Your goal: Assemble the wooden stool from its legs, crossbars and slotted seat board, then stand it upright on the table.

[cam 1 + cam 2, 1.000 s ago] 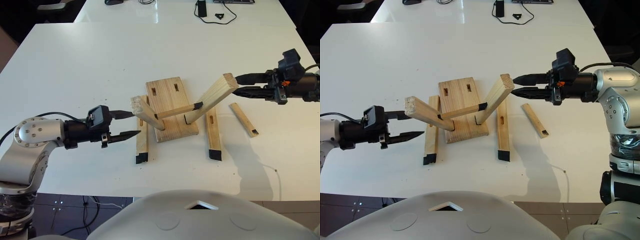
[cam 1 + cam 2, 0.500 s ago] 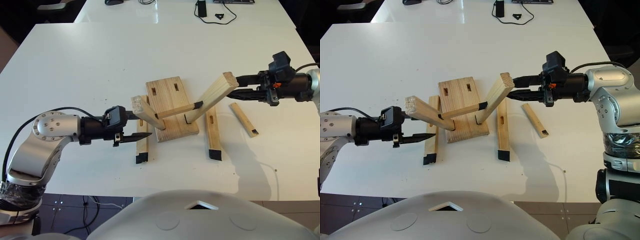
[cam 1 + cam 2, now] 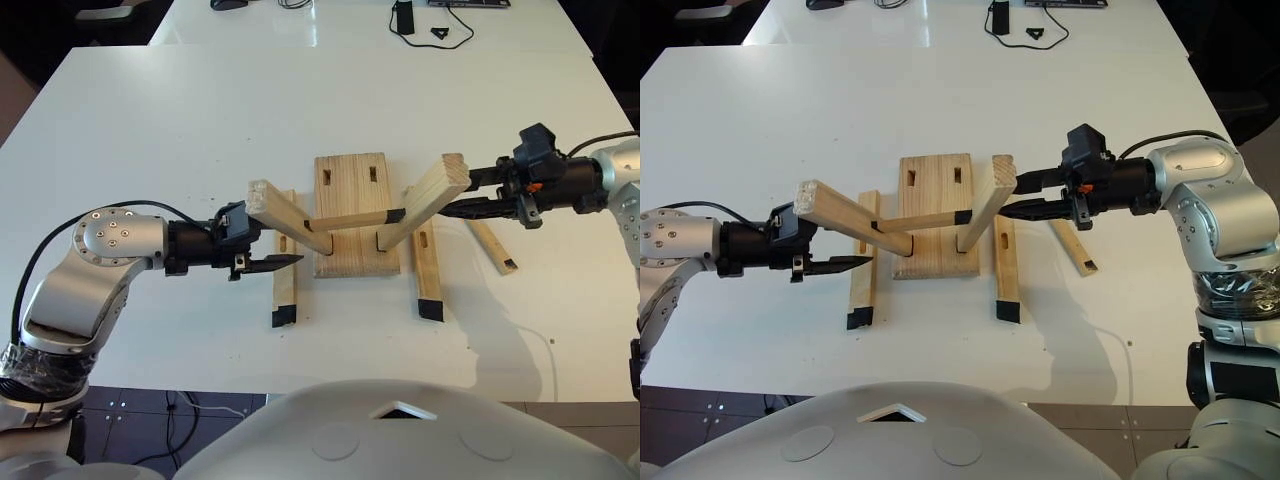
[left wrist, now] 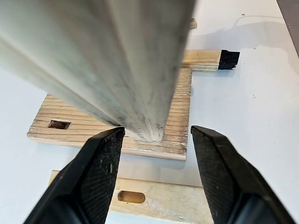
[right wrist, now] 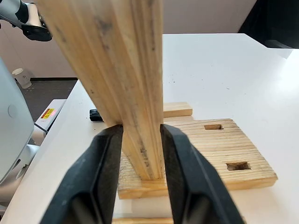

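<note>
Fitting legs to the seat board (image 3: 350, 180): right gripper (image 3: 460, 195) clamps the right leg (image 3: 430, 200), left gripper (image 3: 275, 245) gapes around the left leg (image 3: 285, 218), likely to close next.

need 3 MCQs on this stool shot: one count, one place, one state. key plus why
1. Loose legs lying flat on the table: A one, B two, C four.
2. The leg-and-crossbar frame stands on: A the seat board, B a loose leg, C bare table.
3. The right gripper is: A open, B shut on the frame's right leg, C shut on a loose leg.
Key: 1 B, one lies each side of the board; 2 A, both leg ends rest on it; 3 B, both fingers press that leg.
</note>
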`<state>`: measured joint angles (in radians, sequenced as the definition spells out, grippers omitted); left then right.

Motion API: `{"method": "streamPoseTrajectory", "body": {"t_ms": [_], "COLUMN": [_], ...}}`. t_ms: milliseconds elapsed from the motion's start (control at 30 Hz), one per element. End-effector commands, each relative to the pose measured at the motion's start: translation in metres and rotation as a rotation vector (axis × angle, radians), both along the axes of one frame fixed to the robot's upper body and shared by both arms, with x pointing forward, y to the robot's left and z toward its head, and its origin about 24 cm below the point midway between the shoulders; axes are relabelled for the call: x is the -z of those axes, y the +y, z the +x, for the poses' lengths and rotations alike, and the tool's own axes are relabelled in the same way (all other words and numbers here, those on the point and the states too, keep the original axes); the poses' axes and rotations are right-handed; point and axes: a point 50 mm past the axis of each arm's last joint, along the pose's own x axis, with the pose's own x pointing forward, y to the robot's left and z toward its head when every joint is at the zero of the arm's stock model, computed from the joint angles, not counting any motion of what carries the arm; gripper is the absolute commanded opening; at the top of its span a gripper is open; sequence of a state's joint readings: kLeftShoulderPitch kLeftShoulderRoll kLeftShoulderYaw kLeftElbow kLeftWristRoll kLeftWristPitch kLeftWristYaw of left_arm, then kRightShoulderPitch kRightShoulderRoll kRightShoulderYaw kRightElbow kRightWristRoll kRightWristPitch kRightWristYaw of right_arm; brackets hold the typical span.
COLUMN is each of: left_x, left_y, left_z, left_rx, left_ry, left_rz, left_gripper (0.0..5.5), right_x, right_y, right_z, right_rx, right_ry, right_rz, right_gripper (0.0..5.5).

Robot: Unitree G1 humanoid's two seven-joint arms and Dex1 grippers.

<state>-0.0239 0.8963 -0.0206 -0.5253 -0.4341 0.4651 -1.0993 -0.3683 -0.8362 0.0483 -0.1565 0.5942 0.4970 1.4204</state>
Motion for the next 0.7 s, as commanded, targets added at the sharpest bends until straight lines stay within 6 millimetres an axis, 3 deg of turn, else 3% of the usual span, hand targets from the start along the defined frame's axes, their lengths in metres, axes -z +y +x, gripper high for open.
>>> {"method": "streamPoseTrajectory", "body": {"t_ms": [33, 700], "left_x": [-0.015, -0.012], "left_y": [-0.025, -0.055], "left_z": [-0.003, -0.006], "left_rx": [0.145, 0.306], "left_ry": [-0.062, -0.107], "left_rz": [-0.085, -0.034], "left_gripper": [2.64, 2.64], "right_x": [0.008, 0.022], "right_y": [0.021, 0.047], "right_z": [-0.002, 0.001], "right_rx": [-0.07, -0.108], "right_ry": [-0.008, 0.002], "right_rz": [0.022, 0.041], "right_gripper": [1.47, 1.47]}}
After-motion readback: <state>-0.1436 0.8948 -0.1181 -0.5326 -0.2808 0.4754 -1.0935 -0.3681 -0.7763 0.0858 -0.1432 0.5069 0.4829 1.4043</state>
